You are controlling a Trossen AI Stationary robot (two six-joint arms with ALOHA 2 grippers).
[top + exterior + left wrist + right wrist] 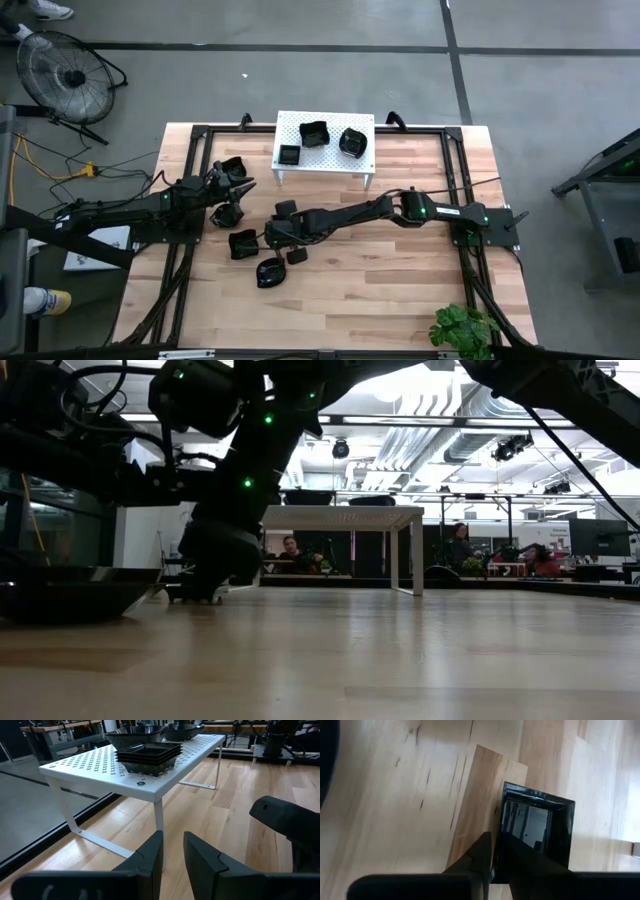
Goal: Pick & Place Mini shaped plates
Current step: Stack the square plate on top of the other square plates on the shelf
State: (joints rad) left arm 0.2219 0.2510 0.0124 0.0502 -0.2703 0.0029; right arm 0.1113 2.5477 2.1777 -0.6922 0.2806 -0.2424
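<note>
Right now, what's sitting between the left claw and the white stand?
Nothing. In the left wrist view only bare wooden table lies between the left claw and the white stand, which carries stacked black plates.

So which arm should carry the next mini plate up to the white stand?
Right. Its end effector is already pinched on the rim of a square plate on the table. The left end effector holds nothing and sits near the stand.

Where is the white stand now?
In the high view the white stand sits at the table's far edge, near the middle, carrying stacked black plates. The left pincer is beside it, to its left.
</note>
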